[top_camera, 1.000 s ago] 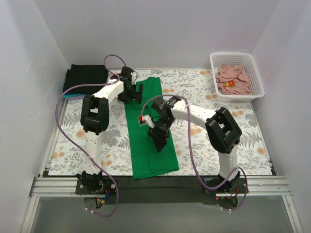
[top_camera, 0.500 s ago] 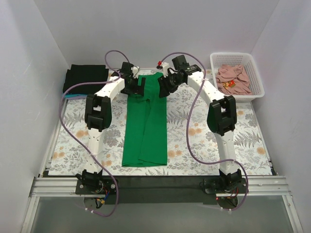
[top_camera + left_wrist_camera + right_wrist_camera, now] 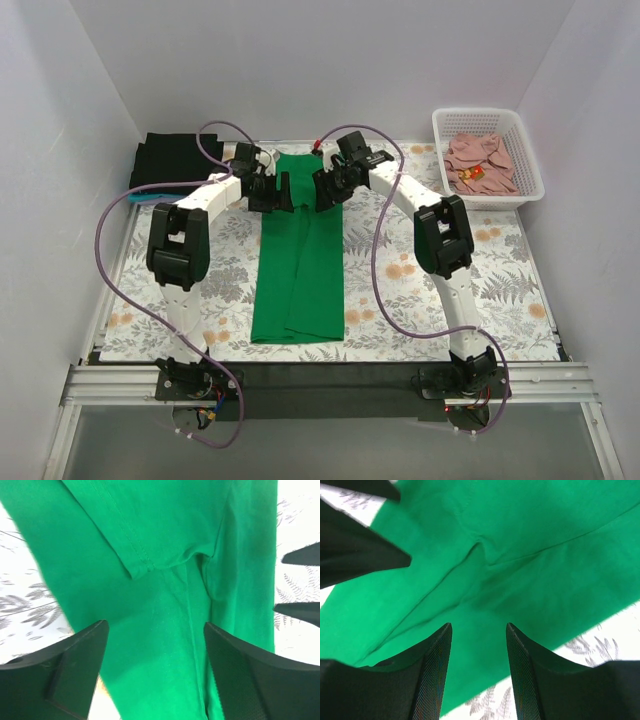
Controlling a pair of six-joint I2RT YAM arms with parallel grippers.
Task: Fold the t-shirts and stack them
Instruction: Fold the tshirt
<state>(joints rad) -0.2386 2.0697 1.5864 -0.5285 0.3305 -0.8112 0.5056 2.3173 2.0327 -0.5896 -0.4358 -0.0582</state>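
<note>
Top external view: green t-shirt [image 3: 300, 270] is laid as a long folded strip mid-bench [image 3: 420, 260]. L pincer [image 3: 272, 190] and R pincer [image 3: 328, 188] are held apart over its far end, nothing clamped.

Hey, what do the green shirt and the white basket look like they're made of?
Green shirt: soft matte knit, likely cotton; stitched hem and limp creases show. White basket: probably rigid plastic, smooth, with a moulded lattice wall.
</note>
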